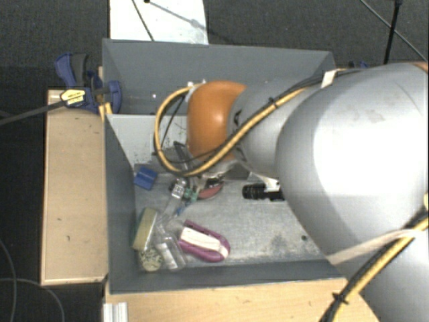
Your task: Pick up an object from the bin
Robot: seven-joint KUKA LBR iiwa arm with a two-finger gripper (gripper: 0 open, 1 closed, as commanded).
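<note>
Purple-and-white object (203, 242), long axis left-to-right, near tool (179, 190); tool's state impossible to tell.

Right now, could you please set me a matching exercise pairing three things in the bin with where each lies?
Things:
1 blue block
2 purple-and-white object
3 black cylinder

Places:
A tucked against the grey arm
B beside the view's left wall of the bin
C toward the view's lower wall, next to clear packaging

Pairs: 1-B, 2-C, 3-A
</note>
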